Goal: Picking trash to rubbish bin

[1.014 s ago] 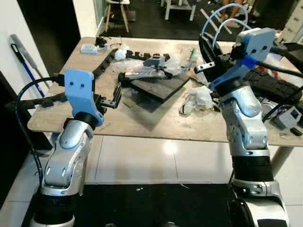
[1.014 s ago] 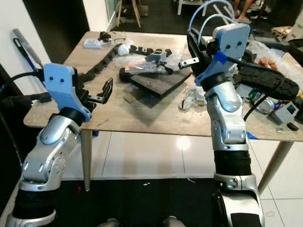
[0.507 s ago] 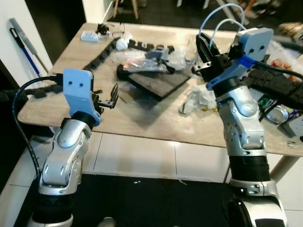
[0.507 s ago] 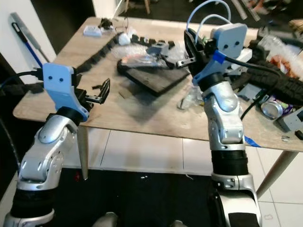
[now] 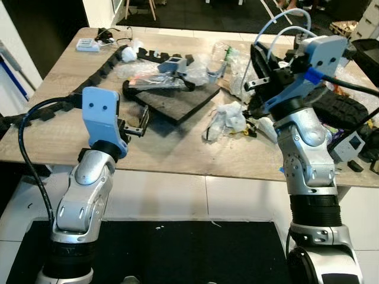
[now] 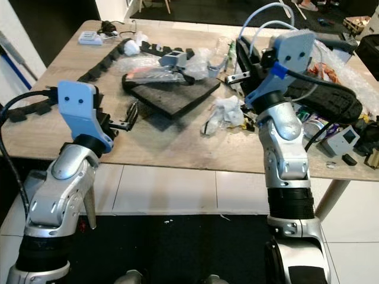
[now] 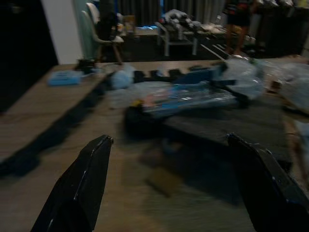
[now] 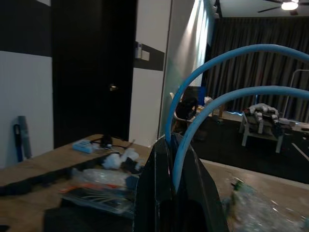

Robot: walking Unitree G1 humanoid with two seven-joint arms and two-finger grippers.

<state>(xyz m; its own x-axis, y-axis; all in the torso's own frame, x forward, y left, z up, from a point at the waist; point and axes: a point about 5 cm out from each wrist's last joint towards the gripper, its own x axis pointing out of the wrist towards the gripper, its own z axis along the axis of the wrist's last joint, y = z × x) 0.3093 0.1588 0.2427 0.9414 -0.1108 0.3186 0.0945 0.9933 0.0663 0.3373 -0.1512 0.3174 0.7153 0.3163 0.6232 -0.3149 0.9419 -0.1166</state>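
I am standing at the near edge of the worktop (image 5: 177, 154) with both arms raised over it. Left pincer (image 5: 141, 122) is hovering well above the wood at about 9 o'clock from the dark slab (image 5: 177, 103); the left wrist view is showing its two fingers (image 7: 84, 183) spread wide with nothing between them, so it is released and empty. Right pincer (image 6: 241, 70) is riding high over the far right of the worktop, at roughly 1 o'clock from the crumpled white wrapper (image 5: 228, 117). In the right wrist view its fingers are pressed together around a pair of blue tubes (image 8: 217, 92) that are arching upward, so I am reading it as clenched on the tubes.

The wrapper is lying on the worktop just beside the slab's near right corner, at about 7 o'clock below the right pincer, apart from both pincers. More clear plastic (image 5: 201, 62) is sitting at 12 o'clock behind the slab, and a black cable chain (image 5: 112, 59) is running along the far left.

Progress, as I judge it: early. Apart from the tubes in my right pincer, the loose trash is lying on the worktop, not yet collected, and I am seeing no bin from here, so picking it up, finding the bin and dropping the trash in are all left to do.
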